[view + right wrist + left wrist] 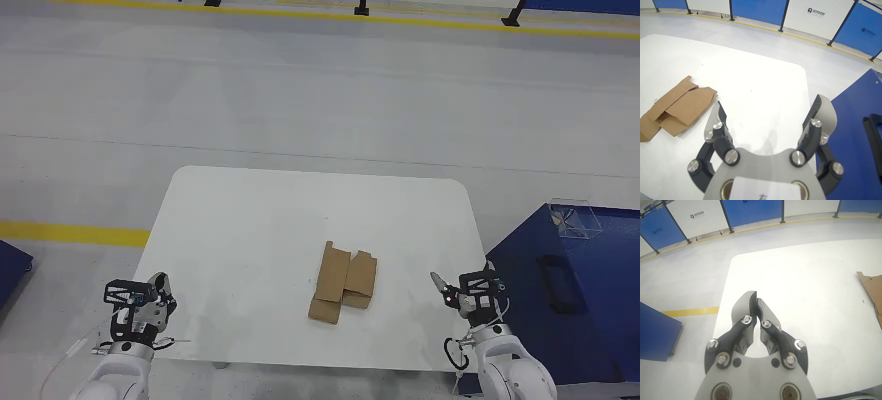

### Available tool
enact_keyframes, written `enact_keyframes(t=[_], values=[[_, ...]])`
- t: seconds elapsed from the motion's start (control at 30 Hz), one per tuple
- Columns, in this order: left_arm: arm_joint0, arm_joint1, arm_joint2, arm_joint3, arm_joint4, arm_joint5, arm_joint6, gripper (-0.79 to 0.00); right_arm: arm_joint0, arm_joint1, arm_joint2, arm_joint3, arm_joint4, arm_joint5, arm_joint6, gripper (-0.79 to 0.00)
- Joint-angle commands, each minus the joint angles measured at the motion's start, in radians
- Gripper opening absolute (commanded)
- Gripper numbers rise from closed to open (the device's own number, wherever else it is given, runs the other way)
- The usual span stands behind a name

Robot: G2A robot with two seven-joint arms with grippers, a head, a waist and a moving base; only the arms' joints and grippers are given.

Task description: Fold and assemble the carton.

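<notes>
Carton (343, 283) flat, ctr-right — apart from table (250, 230) edges

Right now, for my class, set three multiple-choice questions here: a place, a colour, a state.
1. Where is the carton? A on the white table; B on a chair; C in a gripper.
2. What colour is the carton? A white; B brown; C blue.
3. How are the grippers? A both open; B both shut; C left gripper shut, right gripper open.
Answers: 1 A, it lies flat on the tabletop; 2 B, plain brown cardboard; 3 C, the left is closed tip to tip, the right spread wide.
</notes>
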Motion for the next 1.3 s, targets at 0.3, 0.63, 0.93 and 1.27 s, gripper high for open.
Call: enact_keyframes(t=[0.3, 0.63, 0.93, 1.27], values=[[0.000, 0.000, 0.000, 0.000, 0.000, 0.000, 0.000, -0.785, 0.000, 0.000, 0.000, 0.000, 0.000, 0.000, 0.000, -0.001], [0.000, 0.000, 0.000, 0.000, 0.000, 0.000, 0.000, 0.000, 0.157, 0.020, 0.128, 0.022, 0.930, -0.280, 0.860, 0.000], [0.000, 0.000, 0.000, 0.000, 0.000, 0.000, 0.000, 0.000, 0.556, 0.046, 0.037, 0.488, 1.436, -0.166, 1.472, 0.000], [0.000, 0.000, 0.000, 0.000, 0.000, 0.000, 0.000, 0.000, 0.749, -0.012, -0.263, 0.838, 1.375, -0.309, 1.261, -0.018]])
